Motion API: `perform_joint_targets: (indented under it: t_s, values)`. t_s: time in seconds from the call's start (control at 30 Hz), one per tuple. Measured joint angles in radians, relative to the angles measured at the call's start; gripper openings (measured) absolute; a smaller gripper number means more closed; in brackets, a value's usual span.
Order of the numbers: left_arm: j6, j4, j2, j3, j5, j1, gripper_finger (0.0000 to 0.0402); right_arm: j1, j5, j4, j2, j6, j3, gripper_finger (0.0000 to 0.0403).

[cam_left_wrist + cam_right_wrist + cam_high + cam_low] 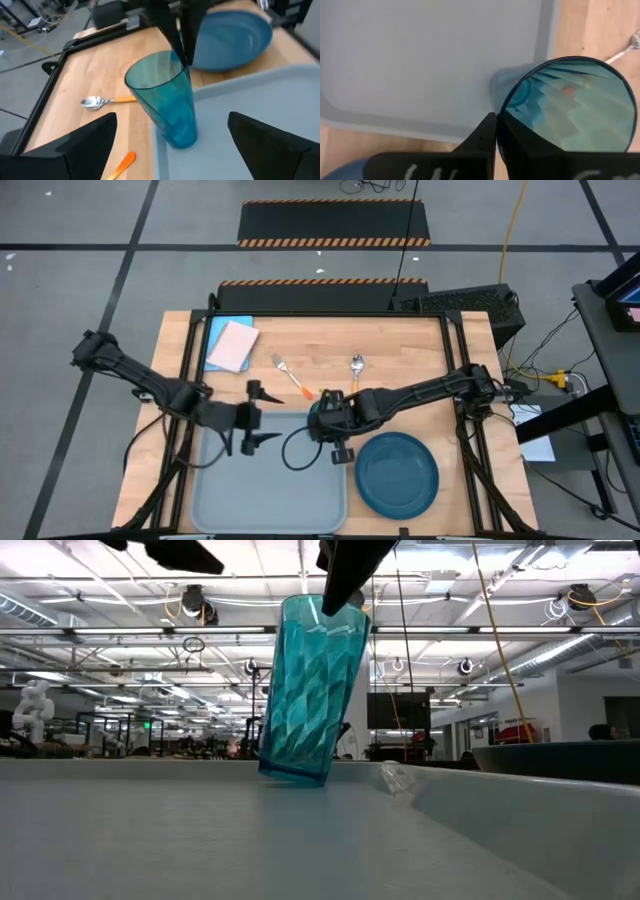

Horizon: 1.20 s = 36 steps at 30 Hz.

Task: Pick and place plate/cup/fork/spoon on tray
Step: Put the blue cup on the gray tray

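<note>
The teal cup (305, 690) stands tilted in the grey-blue tray (230, 500), near its far right corner. It also shows in the left wrist view (165, 100). My right gripper (325, 418) is shut on its rim from above. My left gripper (265, 416) is open and empty over the tray's far part, left of the cup, with its fingers pointing at it. The dark teal plate (397, 473) lies on the table right of the tray. The fork (292, 377) and the spoon (356, 367) lie on the wood beyond the tray. My right gripper pinches the cup's rim (501, 112), one finger inside the cup and one outside. The fingers (182, 35) come from above, pointing down. The cup is tilted, its mouth up, with the edge of its base (290, 776) on the tray floor.
A flat blue-and-pink rectangle (230, 343) lies at the table's far left. A dark frame runs along the table's edges (450, 340). A cable loop (295, 452) hangs over the tray. The tray's near half is bare.
</note>
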Motion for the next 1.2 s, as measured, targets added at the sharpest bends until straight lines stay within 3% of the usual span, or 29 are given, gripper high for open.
perform_joint_targets:
  t_s: [0.23,0.53,0.9,1.2]
  values:
    - [0.067,0.002,0.150,0.087,0.000,0.000,0.0385,0.009,-0.002,0.002,-0.001,-0.028,0.000,0.0019]
    - [0.084,-0.015,0.192,0.110,0.001,-0.007,0.0383,0.015,0.000,0.076,-0.001,-0.043,0.000,0.0088]
    - [0.136,0.015,0.200,0.149,0.001,-0.065,0.0301,0.054,0.003,0.107,-0.066,-0.074,0.000,0.0134]
    - [0.164,-0.202,0.368,0.343,0.032,-0.017,0.0275,0.124,0.211,0.123,-0.189,0.035,-0.097,0.0131]
